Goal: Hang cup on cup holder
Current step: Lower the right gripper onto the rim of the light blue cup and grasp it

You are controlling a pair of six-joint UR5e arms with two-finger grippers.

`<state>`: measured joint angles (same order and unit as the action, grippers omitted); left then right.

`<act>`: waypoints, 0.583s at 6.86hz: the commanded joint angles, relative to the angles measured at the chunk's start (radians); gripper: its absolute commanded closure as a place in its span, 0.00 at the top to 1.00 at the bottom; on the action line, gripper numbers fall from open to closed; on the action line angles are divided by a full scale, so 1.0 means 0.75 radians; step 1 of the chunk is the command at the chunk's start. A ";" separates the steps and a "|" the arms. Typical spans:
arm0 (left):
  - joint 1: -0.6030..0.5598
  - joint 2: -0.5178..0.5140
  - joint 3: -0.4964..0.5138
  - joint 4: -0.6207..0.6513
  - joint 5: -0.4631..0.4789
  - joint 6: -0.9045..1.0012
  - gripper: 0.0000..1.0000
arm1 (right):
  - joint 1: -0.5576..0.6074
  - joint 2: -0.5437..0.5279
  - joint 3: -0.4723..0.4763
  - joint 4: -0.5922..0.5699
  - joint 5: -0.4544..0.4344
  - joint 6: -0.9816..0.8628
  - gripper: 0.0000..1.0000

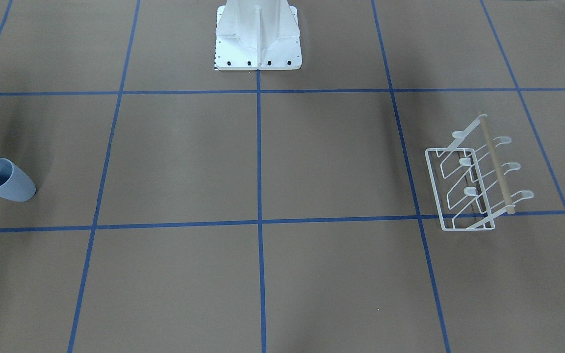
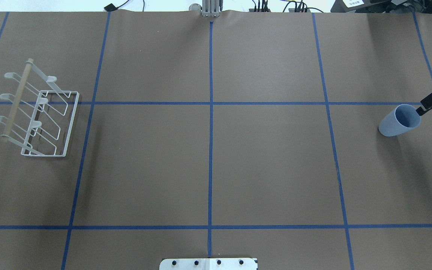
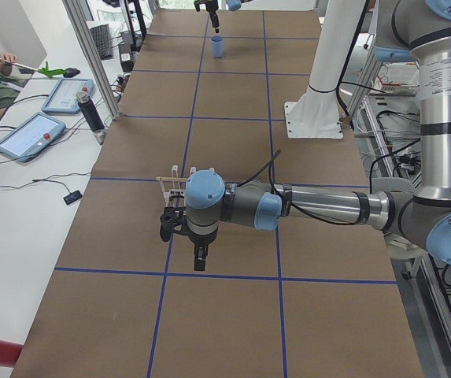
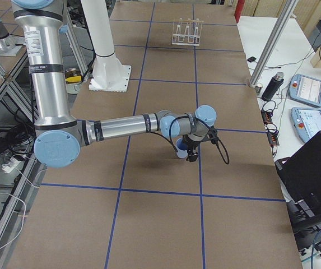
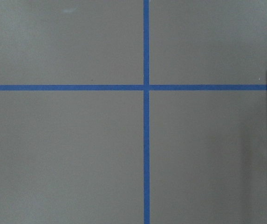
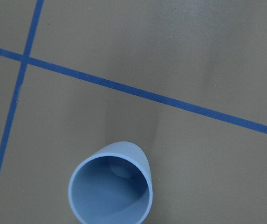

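The cup [image 2: 399,120] stands mouth up on the brown table [image 2: 268,168], right at the tip of the one dark finger [image 2: 430,100] of the right gripper [image 2: 424,108] that shows in the overhead view. The fingertip meets the cup's rim on the side away from the table's middle. I cannot tell whether it touches the rim. The second finger cannot be made out, so I cannot tell whether the fingers are spread or pinching. The right wrist view looks straight down into the cup's open mouth, and no fingers show there.

The cup holder [image 2: 36,112] sits well apart from those fingers, at the opposite end of the table. Its wire base frame straddles a line of blue tape [image 2: 210,150], and its wooden rod [image 2: 17,101] runs across the prongs. The left gripper [image 3: 198,256] hangs pointing down, near the cup holder, which is half hidden behind the wrist in the left side view. The fingers are too small and dark there to tell whether they are spread or together. The left wrist view shows only an edge of the holder's base frame at its right margin.

A white label [image 2: 354,3] on dark gear beyond the far table edge carries print too small to read.
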<state>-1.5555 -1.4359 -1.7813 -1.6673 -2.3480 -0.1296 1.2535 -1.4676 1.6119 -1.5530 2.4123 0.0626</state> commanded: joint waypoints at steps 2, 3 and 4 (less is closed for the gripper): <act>0.000 0.000 0.001 0.000 -0.001 0.001 0.98 | -0.051 0.004 -0.020 0.013 0.001 0.000 1.00; 0.000 0.000 0.005 0.000 -0.001 0.001 0.98 | -0.072 0.006 -0.028 0.013 -0.001 0.000 1.00; 0.000 0.000 0.011 0.000 -0.001 0.003 0.98 | -0.078 0.034 -0.055 0.013 -0.001 0.000 1.00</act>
<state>-1.5555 -1.4358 -1.7778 -1.6675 -2.3485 -0.1285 1.2054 -1.4586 1.5884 -1.5433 2.4119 0.0629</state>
